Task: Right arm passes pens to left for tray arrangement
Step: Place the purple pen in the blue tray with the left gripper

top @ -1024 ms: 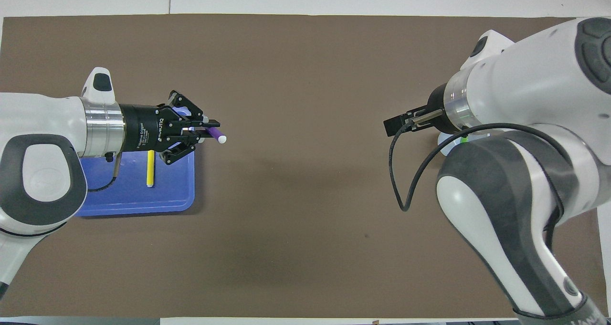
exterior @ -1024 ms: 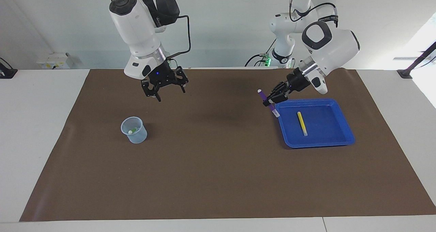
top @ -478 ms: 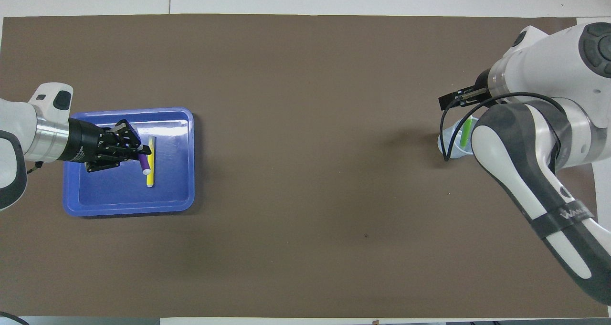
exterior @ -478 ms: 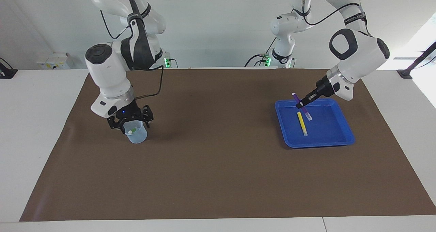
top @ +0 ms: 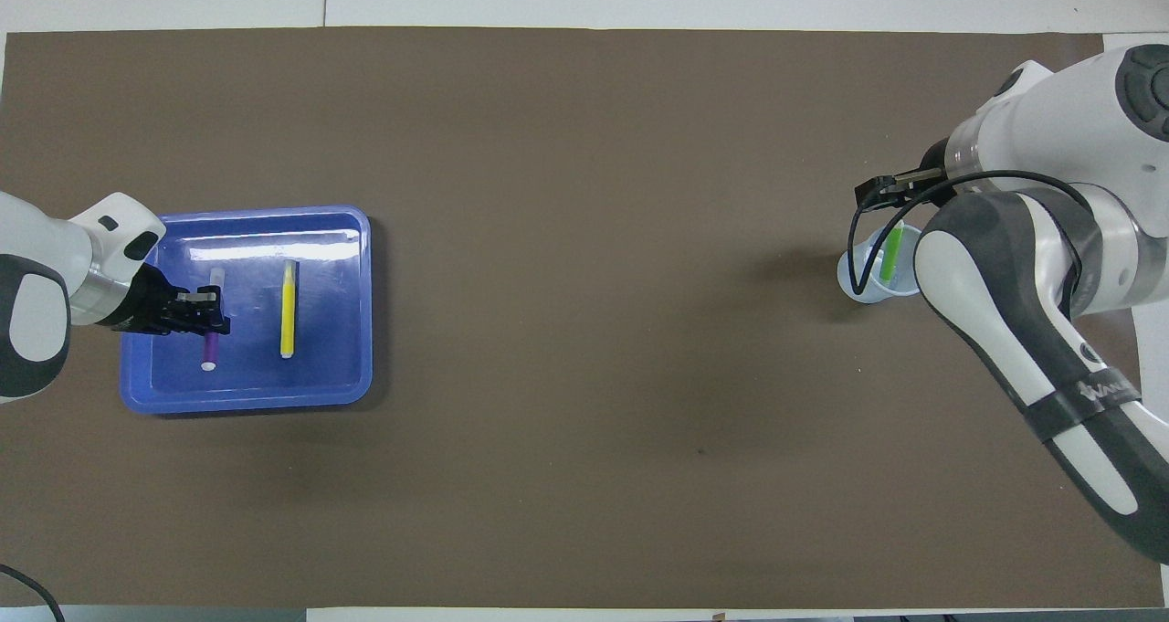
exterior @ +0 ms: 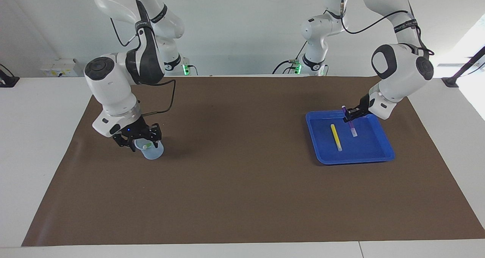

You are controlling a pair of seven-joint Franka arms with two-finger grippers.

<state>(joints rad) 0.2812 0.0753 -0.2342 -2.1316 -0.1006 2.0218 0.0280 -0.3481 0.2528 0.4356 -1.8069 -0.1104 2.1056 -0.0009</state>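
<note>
Purple pen (exterior: 350,123): slim, pale end, tilted above blue tray (exterior: 375,157) beside yellow pen (exterior: 335,137), pinched by left gripper (exterior: 349,116).
Right gripper (exterior: 137,141): at cup (exterior: 153,153); spread unclear.
Overhead only: green pen (top: 890,252) leaning in cup.

Your open passage: the brown mat (exterior: 242,182) between cup (exterior: 153,152) and blue tray (exterior: 380,157) (nothing stands there). Obstructions: right gripper (exterior: 137,139) over the cup's mouth; left gripper (exterior: 351,114) above the tray, beside the yellow pen (exterior: 335,137).
</note>
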